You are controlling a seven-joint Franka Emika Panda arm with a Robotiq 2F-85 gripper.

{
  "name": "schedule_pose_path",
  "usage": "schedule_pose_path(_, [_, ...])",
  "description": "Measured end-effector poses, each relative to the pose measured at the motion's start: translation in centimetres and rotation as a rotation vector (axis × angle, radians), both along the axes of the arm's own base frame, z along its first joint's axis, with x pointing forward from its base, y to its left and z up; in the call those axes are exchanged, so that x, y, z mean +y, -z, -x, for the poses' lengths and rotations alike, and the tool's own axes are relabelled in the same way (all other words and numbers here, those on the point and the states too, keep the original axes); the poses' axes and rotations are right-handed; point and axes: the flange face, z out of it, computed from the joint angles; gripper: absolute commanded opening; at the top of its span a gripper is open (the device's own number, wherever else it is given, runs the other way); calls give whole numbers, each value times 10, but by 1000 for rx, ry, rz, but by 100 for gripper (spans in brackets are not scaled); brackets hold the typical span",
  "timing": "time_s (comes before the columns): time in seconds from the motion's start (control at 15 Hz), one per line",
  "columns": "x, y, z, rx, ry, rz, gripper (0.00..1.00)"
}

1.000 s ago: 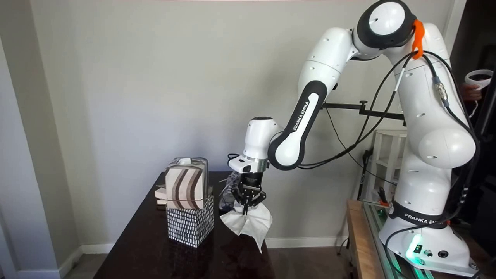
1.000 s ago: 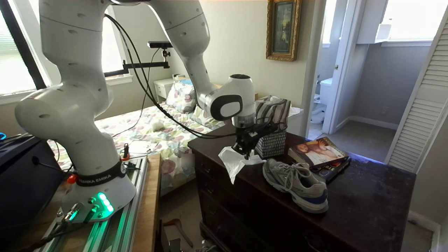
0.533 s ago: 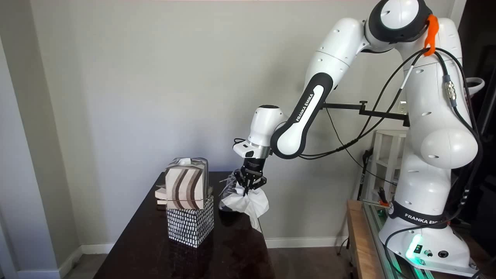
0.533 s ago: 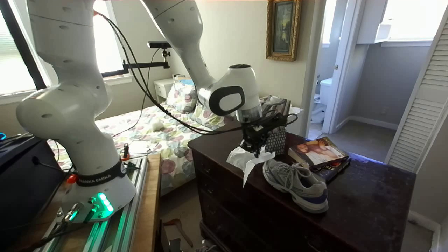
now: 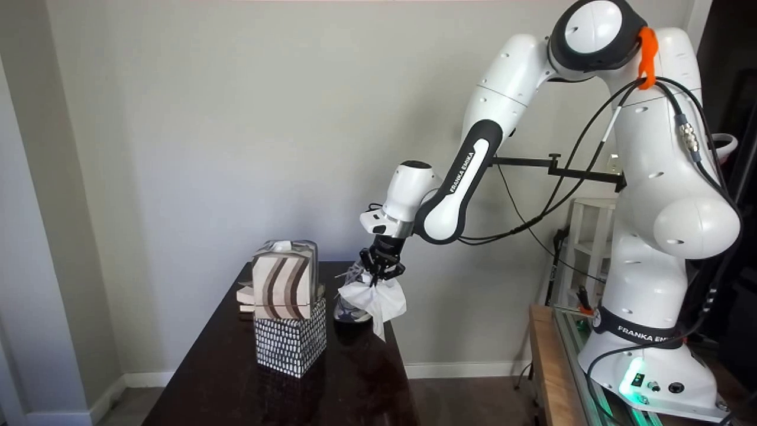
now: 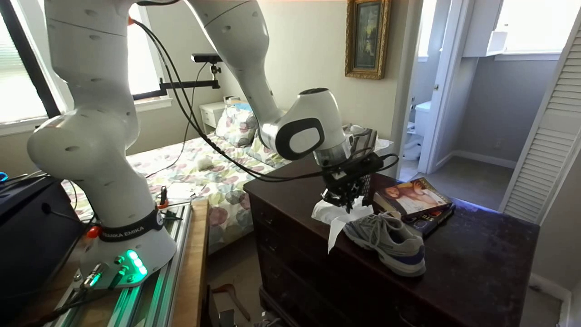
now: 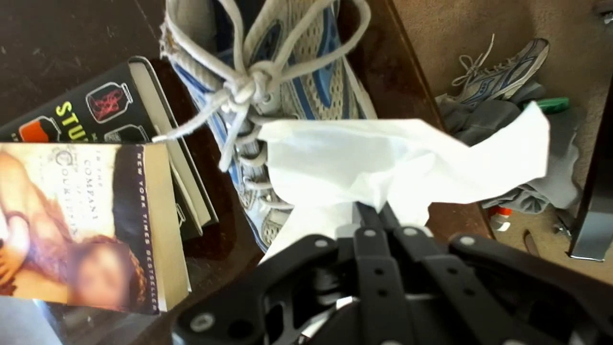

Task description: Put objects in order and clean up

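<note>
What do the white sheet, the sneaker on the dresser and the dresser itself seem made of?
White sheet: probably matte tissue or paper; it creases and droops.
Sneaker: mesh, judging by its perforated upper, with smoother blue panels, likely synthetic.
Dresser: likely wood, dark and glossy; its top catches reflections.

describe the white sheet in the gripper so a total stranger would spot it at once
Find the dark wooden dresser, then the grey running shoe on top of it. Near the shoe's toe, the black gripper is shut on a thin white sheet whose loose edges splay and droop. Unlike the laced shoe and the printed books, it is plain, limp and gripped.
</note>
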Motion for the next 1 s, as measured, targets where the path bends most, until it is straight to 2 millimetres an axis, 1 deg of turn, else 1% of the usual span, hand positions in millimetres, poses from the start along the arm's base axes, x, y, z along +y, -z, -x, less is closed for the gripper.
schedule_pose_path(0.2, [-12,6,-8,-22,117,20,0])
schedule_pose_path(0.4, [-26,6,-15,-48,251,43,0])
schedule_pose_path(0.53, [-25,9,-18,-60,309,47,0])
schedule_pose_path(0.67, [-14,18,-19,-55,326,40,0])
schedule_pose_path(0.87, [19,36,-22,-45,291,5,0])
schedule_pose_path(1.0, [39,45,-25,-44,256,-19,0])
